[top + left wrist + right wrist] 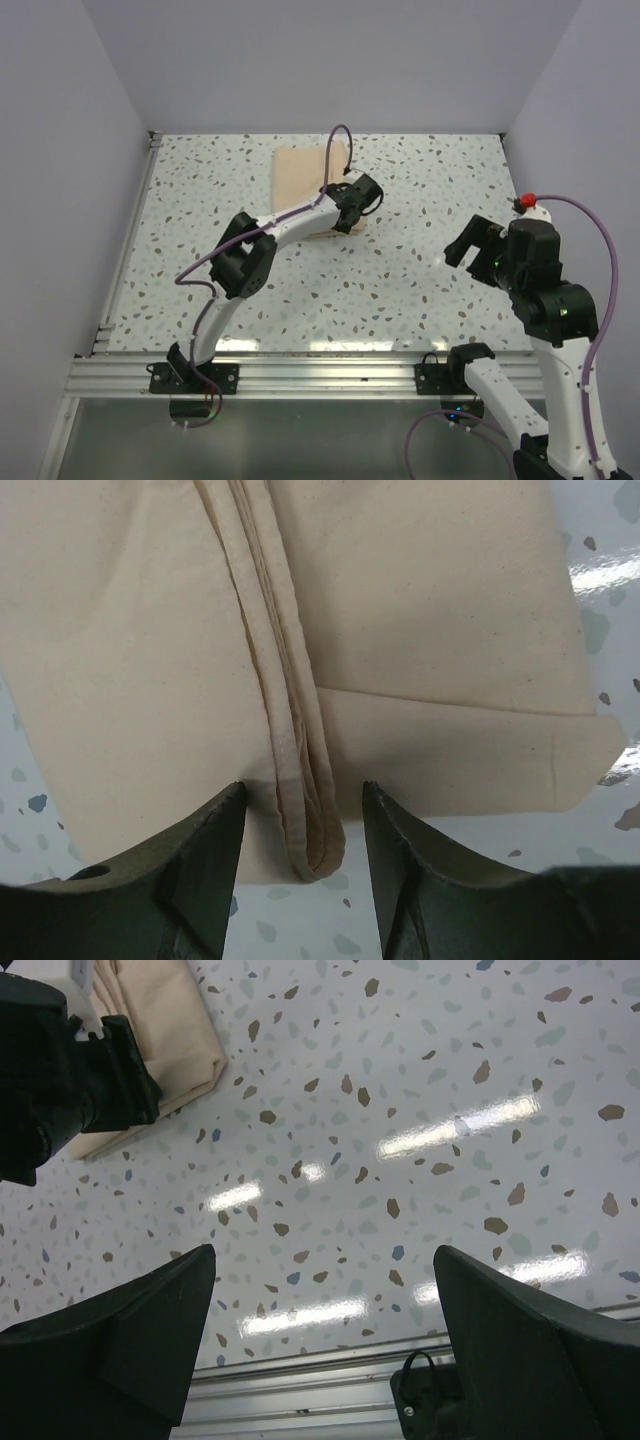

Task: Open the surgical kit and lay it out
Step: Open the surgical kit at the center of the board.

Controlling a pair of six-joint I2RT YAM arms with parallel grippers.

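Cloth wrap (305, 175): folded tan bundle, flat at the far middle of your speckled table (400, 285).
Left gripper (303, 802): closing, your fingers apart on either side of the wrap's layered fold at its near edge.
Right gripper (325, 1260): spread wide, gripping nothing, above the table, well apart from the wrap.

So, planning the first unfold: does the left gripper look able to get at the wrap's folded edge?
Probably yes: the left gripper is half open and closing, its fingers either side of the folded edge of the cloth wrap, nothing between.

Matt beige cloth wrap (420, 630), glossy table (420, 1110)
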